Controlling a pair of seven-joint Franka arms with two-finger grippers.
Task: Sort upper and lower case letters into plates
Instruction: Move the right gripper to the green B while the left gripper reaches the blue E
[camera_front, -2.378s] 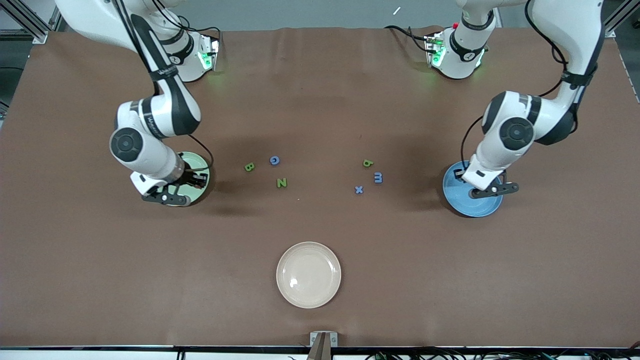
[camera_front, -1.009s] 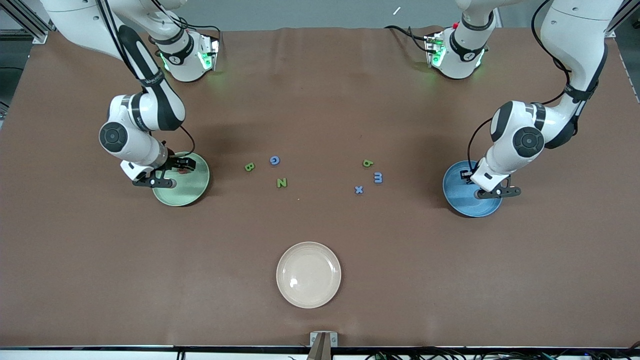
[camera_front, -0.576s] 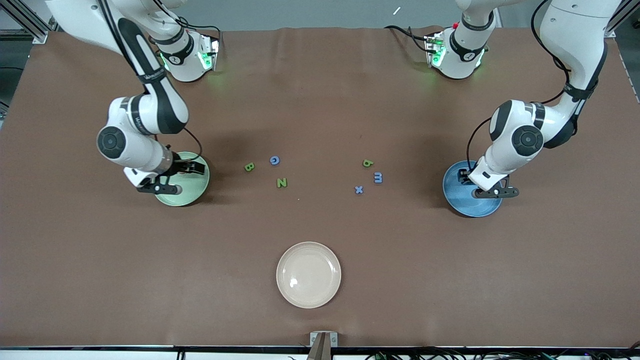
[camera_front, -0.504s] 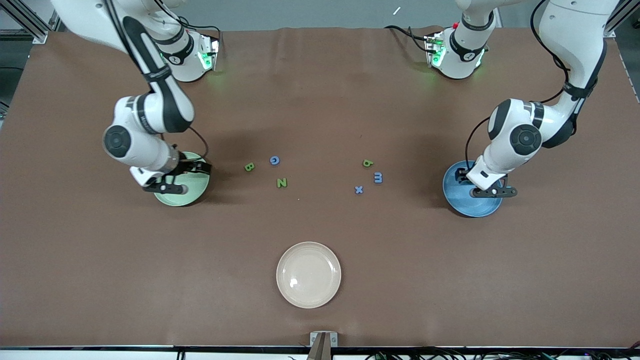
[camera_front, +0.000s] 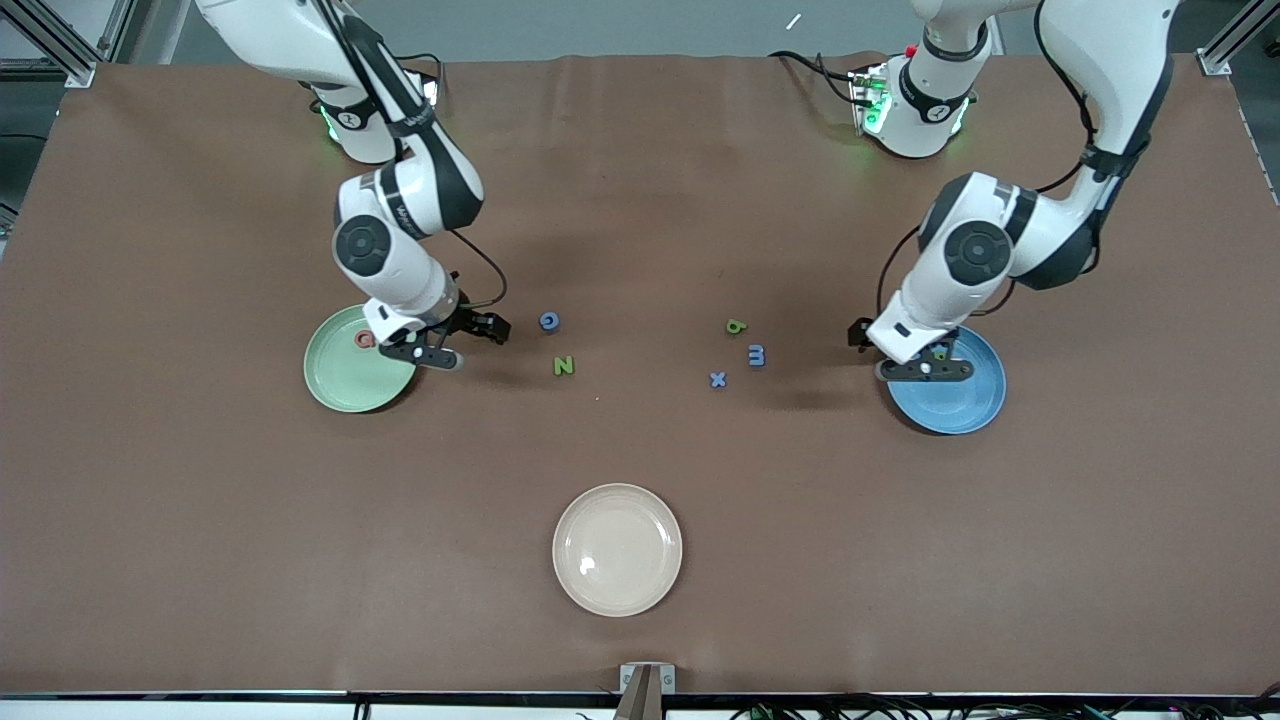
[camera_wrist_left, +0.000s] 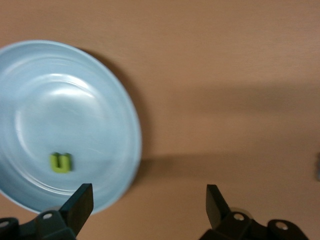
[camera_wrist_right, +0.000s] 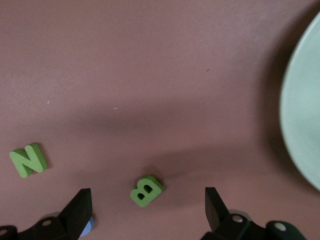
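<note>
The front camera is looking down from high across the brown cloth-covered table, facing both robot bases. The left wrist camera is peering straight down, close over the round blue plate. The right wrist camera is hovering close over the flat green letter N, sharing it with the front view.

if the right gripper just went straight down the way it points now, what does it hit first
Most likely the green B: in the right wrist view it lies between the open fingers of the right gripper, on the bare table. How high the gripper is remains unclear.
</note>
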